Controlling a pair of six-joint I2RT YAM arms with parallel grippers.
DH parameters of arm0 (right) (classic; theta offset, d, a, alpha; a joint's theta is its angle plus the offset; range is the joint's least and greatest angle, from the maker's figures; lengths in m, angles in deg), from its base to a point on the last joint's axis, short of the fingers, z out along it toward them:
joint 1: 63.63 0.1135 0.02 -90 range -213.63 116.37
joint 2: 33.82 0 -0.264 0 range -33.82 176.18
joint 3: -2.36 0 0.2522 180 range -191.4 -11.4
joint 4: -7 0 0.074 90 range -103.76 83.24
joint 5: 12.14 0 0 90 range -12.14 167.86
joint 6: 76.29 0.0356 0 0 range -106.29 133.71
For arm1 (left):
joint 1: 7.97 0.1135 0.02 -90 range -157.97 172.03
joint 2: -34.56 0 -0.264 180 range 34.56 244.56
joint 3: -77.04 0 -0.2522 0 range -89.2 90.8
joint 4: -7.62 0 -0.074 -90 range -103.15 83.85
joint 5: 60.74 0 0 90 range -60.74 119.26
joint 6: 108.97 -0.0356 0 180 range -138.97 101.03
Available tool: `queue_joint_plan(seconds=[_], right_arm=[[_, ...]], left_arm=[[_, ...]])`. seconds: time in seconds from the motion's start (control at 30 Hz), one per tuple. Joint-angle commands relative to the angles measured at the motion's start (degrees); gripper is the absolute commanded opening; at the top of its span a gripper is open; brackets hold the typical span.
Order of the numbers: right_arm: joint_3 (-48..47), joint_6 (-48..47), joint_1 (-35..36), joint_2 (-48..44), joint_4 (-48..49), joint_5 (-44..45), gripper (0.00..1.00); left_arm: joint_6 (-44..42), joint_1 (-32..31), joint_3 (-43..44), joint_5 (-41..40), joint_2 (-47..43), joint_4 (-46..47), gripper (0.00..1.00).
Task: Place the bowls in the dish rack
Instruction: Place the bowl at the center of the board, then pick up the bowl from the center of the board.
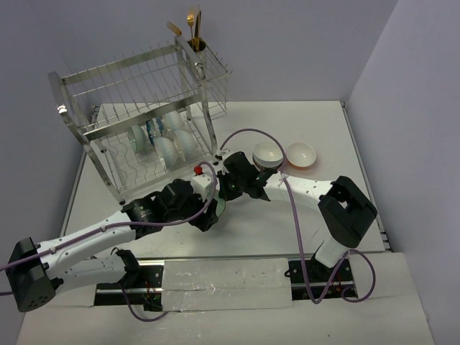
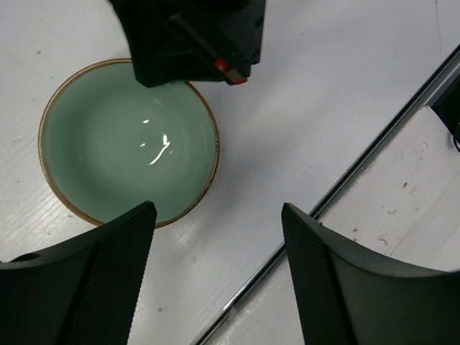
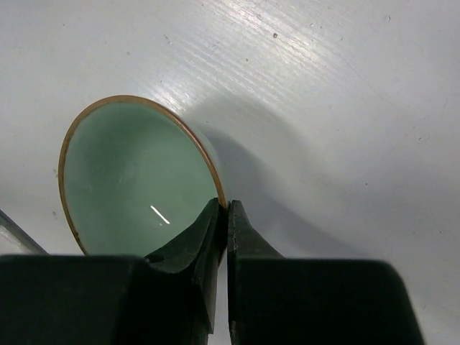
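Right wrist view: we see the right gripper [image 3: 227,210] clamped tight on the rim of a teal-inside bowl [image 3: 136,180], one finger inside and one outside. Left gripper [image 2: 217,213] hangs over the same bowl, jaws wide, gripping nothing. Top view puts both just in front of the dish rack [image 1: 136,108]; its lower tier holds several bowls [image 1: 172,140]. White bowl [image 1: 267,152] and orange bowl [image 1: 300,154] sit side by side on the table [image 1: 259,230], right of the rack.
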State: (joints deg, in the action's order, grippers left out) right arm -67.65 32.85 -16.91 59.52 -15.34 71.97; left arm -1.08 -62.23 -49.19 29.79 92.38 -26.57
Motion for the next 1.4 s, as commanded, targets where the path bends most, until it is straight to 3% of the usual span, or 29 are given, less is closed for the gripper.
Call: queue_joint_plan(seconds=[0.0,0.2,0.23,0.3,0.5,0.6,0.83,1.13,1.37], right_arm=[[-3.2,-1.6,0.0,-0.1,1.4,-0.1,0.1],[-3.3,-2.4,-0.2,-2.2,0.1,0.6,0.31],[-3.4,-2.7,-0.3,-2.6,-0.3,0.8,0.44],[-3.8,-3.3,-0.6,-4.1,-2.0,1.8,0.6],[-2.3,-3.3,-4.1,-11.7,-5.7,6.8,0.8],[-0.6,-0.4,-8.5,-17.4,-8.7,14.2,0.88],[9.0,11.0,-21.1,-31.7,-11.3,19.9,1.0],[19.4,13.7,-26.0,-44.2,-7.6,21.4,1.0],[21.8,12.9,-27.6,-47.1,-6.4,21.1,1.0]], left_arm=[[-2.8,-1.6,3.9,-1.1,1.4,0.4,0.74],[-3.1,-2.1,5.2,-1.1,3.1,0.3,0.66],[-3.2,-2.2,5.6,-1.1,3.4,-0.1,0.65],[-3.4,-2.5,6.7,-1.1,4.3,-0.9,0.63],[-3.8,-3.1,11.0,-1.2,7.6,-4.8,0.62],[-3.7,-3.6,13.6,-1.9,9.8,-7.6,0.61],[-2.8,-5.1,23.7,-4.2,20.4,-19.6,0.56],[0.4,-6.6,33.9,-8.0,30.8,-28.0,0.45],[2.1,-7.4,40.1,-12.6,39.9,-33.5,0.38]])
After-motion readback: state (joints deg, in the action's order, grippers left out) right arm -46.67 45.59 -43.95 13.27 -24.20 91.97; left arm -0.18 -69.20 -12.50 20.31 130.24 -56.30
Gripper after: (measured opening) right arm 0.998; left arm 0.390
